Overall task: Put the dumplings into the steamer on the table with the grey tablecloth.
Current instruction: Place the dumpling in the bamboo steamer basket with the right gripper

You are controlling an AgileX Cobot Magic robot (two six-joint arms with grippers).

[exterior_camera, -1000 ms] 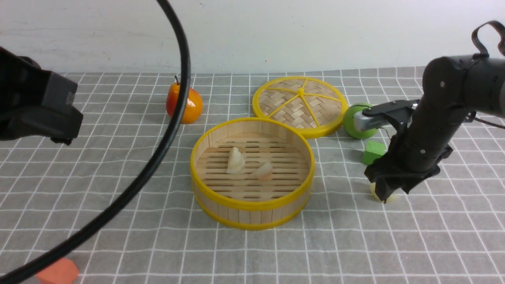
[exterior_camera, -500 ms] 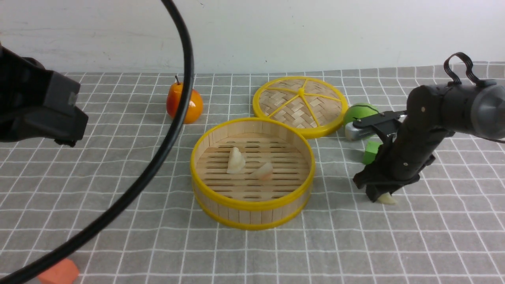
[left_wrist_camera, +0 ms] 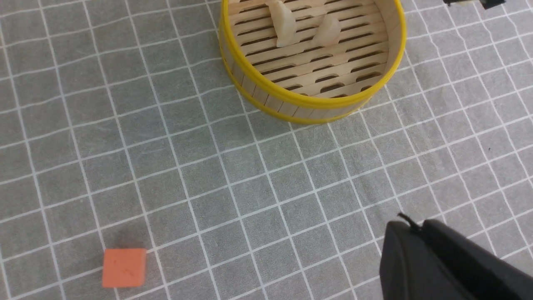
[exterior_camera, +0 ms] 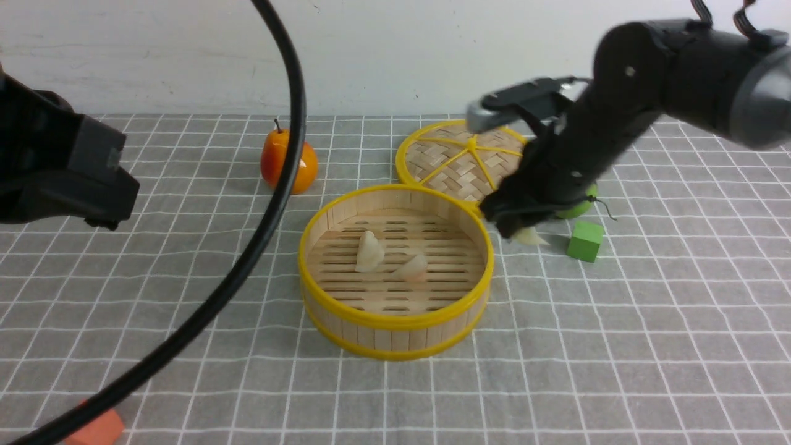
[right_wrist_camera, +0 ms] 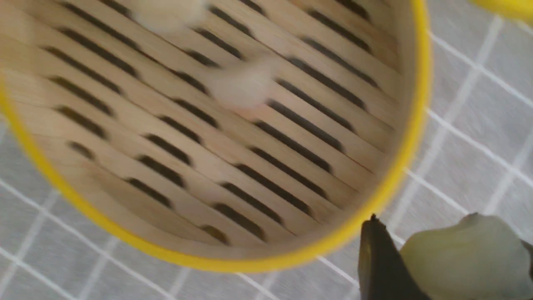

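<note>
The steamer stands mid-table on the grey tablecloth, with two dumplings on its slatted floor: one upright, one beside it. They also show in the left wrist view. My right gripper is shut on the third dumpling and holds it in the air just outside the steamer's right rim; the dumpling fills the jaws in the right wrist view. My left gripper is shut and empty, raised at the left.
The flat woven lid lies behind the steamer. A green ball and green cube sit right of it. An orange fruit is back left, an orange block front left. A black cable crosses the front view.
My right gripper lifted the third dumpling off the cloth at the right and carried it up and left to the steamer's right rim. The left arm has not moved.
</note>
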